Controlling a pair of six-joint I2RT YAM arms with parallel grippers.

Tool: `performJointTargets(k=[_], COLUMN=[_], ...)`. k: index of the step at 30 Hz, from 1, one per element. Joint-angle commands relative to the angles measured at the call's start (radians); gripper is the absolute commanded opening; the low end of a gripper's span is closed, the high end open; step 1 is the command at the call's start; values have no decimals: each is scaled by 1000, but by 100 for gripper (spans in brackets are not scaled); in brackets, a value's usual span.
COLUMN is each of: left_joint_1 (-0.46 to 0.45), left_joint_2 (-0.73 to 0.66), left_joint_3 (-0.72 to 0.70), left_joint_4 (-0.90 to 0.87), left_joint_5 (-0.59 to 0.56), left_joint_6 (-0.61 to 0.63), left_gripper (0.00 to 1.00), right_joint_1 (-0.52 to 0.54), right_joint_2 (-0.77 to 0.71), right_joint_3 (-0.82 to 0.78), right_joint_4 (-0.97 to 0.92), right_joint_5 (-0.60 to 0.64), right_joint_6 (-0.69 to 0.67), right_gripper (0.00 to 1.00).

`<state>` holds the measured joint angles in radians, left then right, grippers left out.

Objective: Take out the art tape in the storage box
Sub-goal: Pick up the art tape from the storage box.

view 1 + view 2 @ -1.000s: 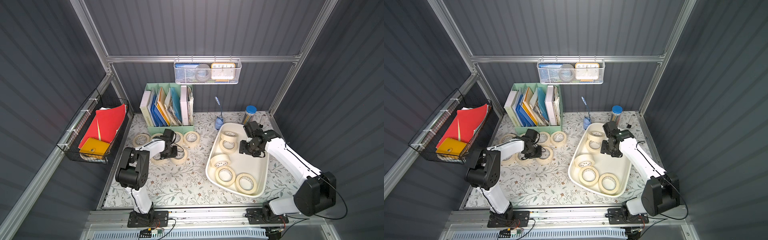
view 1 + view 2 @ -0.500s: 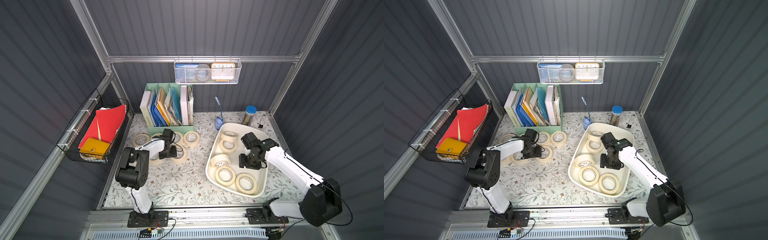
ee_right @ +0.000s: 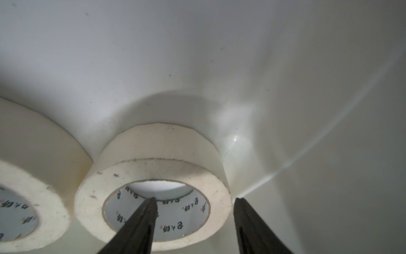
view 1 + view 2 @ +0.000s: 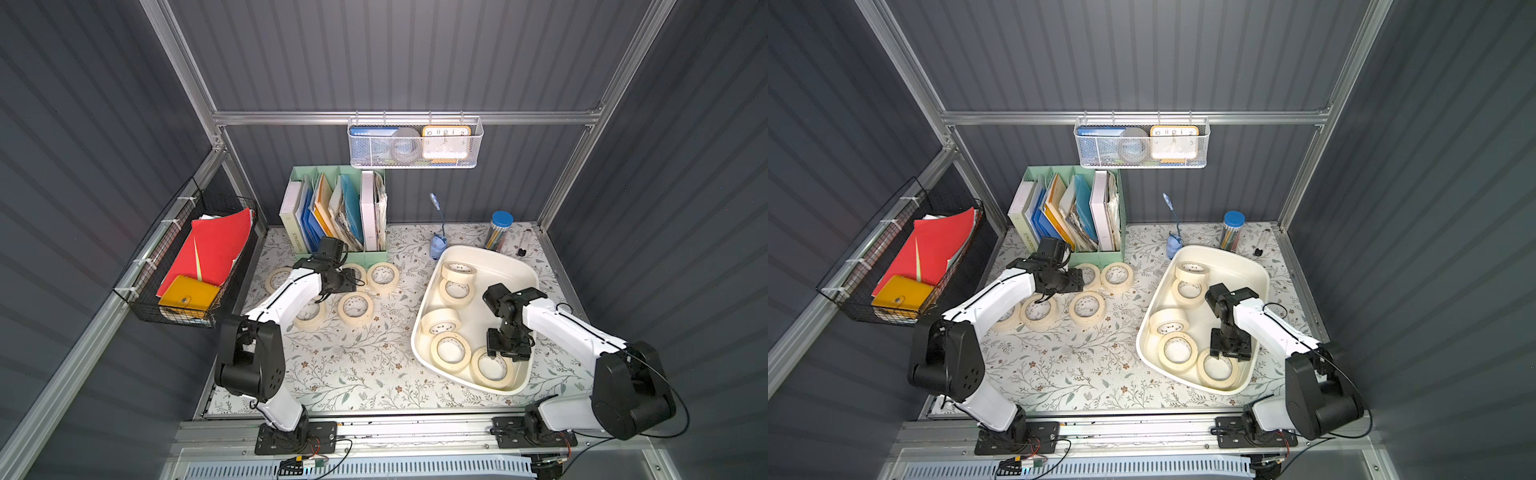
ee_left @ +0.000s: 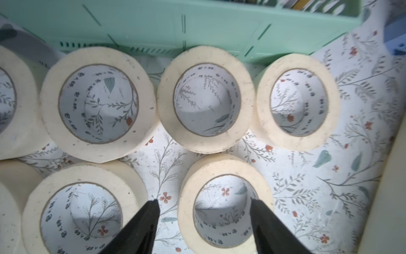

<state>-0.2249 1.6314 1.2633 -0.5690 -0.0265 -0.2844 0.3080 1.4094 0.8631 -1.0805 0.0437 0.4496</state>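
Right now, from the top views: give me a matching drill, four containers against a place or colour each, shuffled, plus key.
Column one
1. storage box
2. file organizer
3. wire-mesh basket
4. pencil tube

Column two
A. hangs from the back rail
B. blue lid
C. white, art tape inside
D. mint green

Pairs: 1-C, 2-D, 3-A, 4-B.

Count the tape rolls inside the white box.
5 rolls. Two touch at the far end; one stands tilted midway; two lie at the near end, the right end effector astride one. None seems hidden.
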Motion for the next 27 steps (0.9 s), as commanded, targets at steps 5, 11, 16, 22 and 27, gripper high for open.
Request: performJointTargets(k=[5,11,16,22,27], left_joint_1=[-7,-7,-7,-26,-78], left_joint_2=[-78,-91,-103,-105,-94], left_joint_3=[1,-8,2,41,87], left_joint_4=[-40,-40,-42,-60,-85], left_joint_5=[13,13,15,14,-7], left_joint_6=[17,11,9,10,18], left_gripper=[72,72,72,72,73], right_joint_1=[-46,-50,-54,-71,-81], right_joint_2=[66,104,78,42,60], right_joint_3=[-2,-9,12,96,203], right_joint_4=[25,58,32,-10,-42], right_joint_5=[-43,-45,2,35,79], right_joint_6=[-13,-17,-22,-32,-45], right_gripper=[68,57,33,13,3])
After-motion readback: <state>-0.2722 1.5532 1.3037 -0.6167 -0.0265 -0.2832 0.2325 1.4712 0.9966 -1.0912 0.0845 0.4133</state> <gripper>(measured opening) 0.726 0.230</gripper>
